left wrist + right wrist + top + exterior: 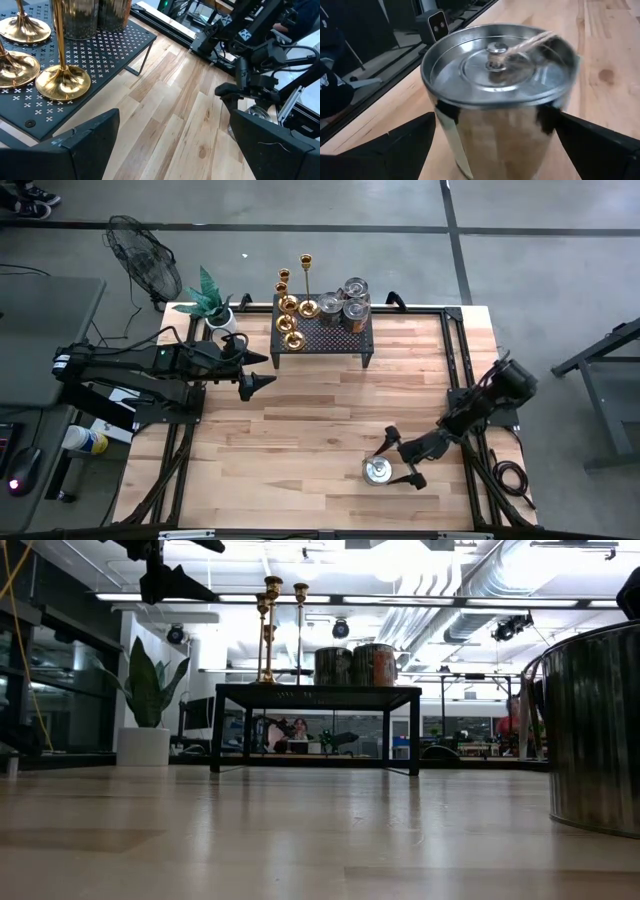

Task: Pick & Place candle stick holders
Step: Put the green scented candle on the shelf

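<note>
No legible writing, right end effector (397,464) open around tin (378,471) — candle stick holders (290,308) on rack (330,335)

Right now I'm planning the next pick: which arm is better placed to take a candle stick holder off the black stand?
Left. Its open end effector sits just beside the black stand holding the gold candle stick holders. The right end effector straddles a metal tin at the table's near edge.

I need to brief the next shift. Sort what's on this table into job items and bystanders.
Job: candle stick holders on the black rack; left gripper open, near the rack.

Bystanders: silver tin between the open right gripper; tins on the rack; potted plant.
</note>
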### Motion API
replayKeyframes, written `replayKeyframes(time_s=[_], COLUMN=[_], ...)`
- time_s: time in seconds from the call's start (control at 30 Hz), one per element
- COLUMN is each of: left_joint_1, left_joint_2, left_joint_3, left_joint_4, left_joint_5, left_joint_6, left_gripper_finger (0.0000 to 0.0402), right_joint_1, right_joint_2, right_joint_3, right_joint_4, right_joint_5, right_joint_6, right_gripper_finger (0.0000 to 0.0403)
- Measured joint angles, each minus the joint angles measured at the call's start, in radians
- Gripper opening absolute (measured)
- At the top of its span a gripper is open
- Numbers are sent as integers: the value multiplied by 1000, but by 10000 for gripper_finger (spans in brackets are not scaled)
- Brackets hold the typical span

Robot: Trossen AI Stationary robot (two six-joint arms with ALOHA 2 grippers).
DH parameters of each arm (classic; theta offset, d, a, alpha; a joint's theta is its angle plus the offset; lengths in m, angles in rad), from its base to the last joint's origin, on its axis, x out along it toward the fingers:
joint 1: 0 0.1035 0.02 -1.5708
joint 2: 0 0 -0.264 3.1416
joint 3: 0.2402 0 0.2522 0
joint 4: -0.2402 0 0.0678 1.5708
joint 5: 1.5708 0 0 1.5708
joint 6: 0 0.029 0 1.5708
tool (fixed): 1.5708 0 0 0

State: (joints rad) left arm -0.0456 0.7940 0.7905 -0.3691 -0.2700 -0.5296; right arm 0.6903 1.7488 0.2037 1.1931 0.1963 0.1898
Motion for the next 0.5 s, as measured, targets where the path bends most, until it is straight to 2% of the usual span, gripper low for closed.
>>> replayKeyframes(time_s=[0.5], left_joint_1=[0], left_joint_2=[0], left_joint_3=[0], left_joint_4=[0], left_joint_5=[0], left_joint_6=[0], left_gripper_finger=[374], right_joint_1=[-13], right_joint_2=[290], right_joint_3=[179], right_joint_4=[229], right_joint_5=[5], right_joint_6=[-37], right_gripper_finger=[399])
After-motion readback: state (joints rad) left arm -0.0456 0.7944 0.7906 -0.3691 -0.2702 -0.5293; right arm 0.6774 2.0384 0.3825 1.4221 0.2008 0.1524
